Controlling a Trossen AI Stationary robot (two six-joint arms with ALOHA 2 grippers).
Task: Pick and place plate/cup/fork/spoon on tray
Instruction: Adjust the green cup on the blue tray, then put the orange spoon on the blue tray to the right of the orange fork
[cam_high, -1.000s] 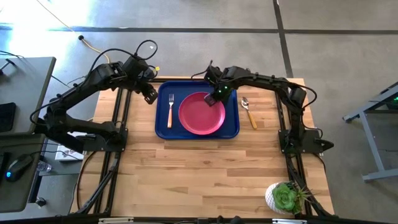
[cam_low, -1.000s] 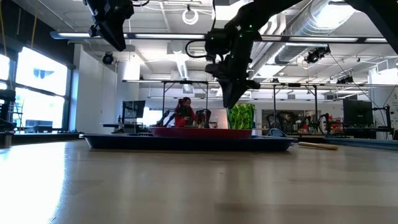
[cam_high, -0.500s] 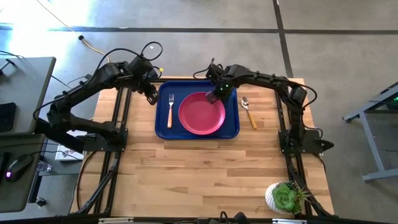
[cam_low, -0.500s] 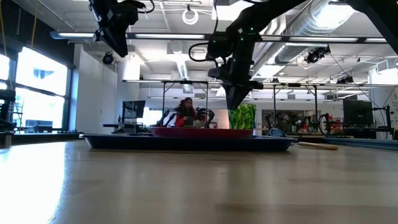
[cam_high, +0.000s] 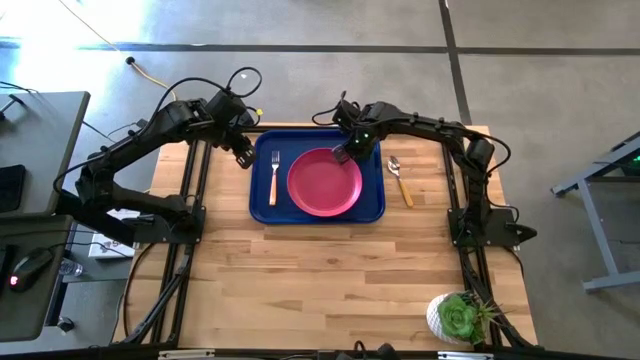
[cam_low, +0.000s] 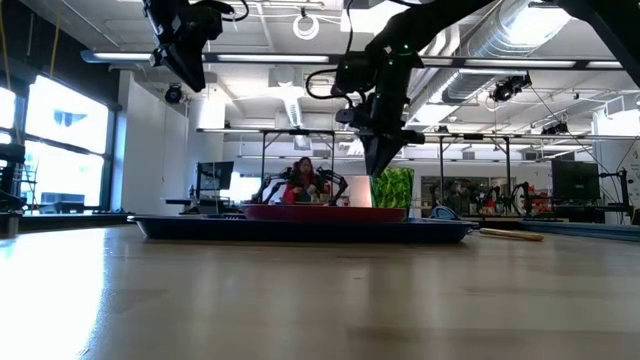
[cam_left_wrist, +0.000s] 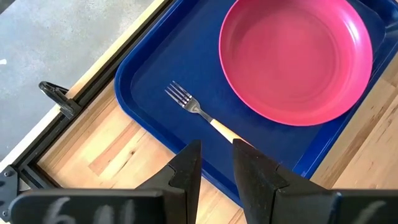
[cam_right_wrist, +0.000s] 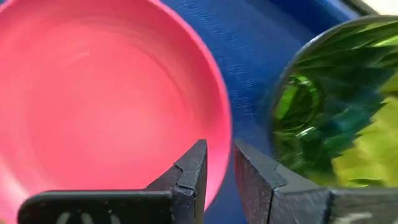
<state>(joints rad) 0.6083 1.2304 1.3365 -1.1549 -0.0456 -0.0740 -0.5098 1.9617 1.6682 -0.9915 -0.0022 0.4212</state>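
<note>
Right gripper (cam_right_wrist: 219, 149): fingers a narrow gap apart, nothing between them, hanging above the far right part of the tray (cam_right_wrist: 249, 37). Its tips sat over the plate (cam_right_wrist: 93, 106) rim, with the cup (cam_right_wrist: 323, 112) just beside, on the tray floor next to the plate.

Left gripper (cam_left_wrist: 216, 149): also a narrow gap, empty, raised over the tray's left edge above the fork (cam_left_wrist: 199, 111), which lay in the tray left of the plate.

The spoon (cam_high: 400, 180) lay on the table (cam_high: 330, 270) just outside the tray's right rim, so it looked like the only item left to place.

Risks:
- A sideways swing toward the spoon without lifting first could clip the cup and tip it, or shove it against the plate.
- A low finger could catch the plate rim and drag the plate.
- The spoon is flat and thin, so a shallow pinch might slip or skid it.
- It could also snag on the tray rim on the way in.
</note>
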